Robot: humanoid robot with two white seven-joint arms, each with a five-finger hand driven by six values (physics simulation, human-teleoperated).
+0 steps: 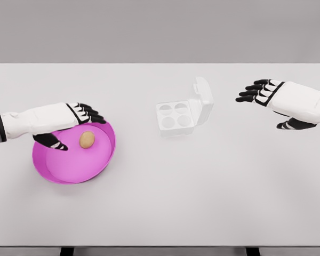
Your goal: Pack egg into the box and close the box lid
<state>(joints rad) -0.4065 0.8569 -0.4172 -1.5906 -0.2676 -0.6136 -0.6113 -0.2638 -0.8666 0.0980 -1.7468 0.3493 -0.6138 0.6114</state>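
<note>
Egg (86, 140) in pink bowl (98, 165), near left; left hand (69, 124) above it, fingers spread (presumably poised to grasp); four-cup box (174, 118) at centre, lid (204, 99) raised; right hand (266, 95) far right, open, empty.

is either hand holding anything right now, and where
Nothing is held. The left hand is open above the egg; the right hand is open and empty.

a big white table (160, 202) holds two things. a pink bowl (98, 165) sits on the left. a white box (182, 112) sits open near the middle.
</note>
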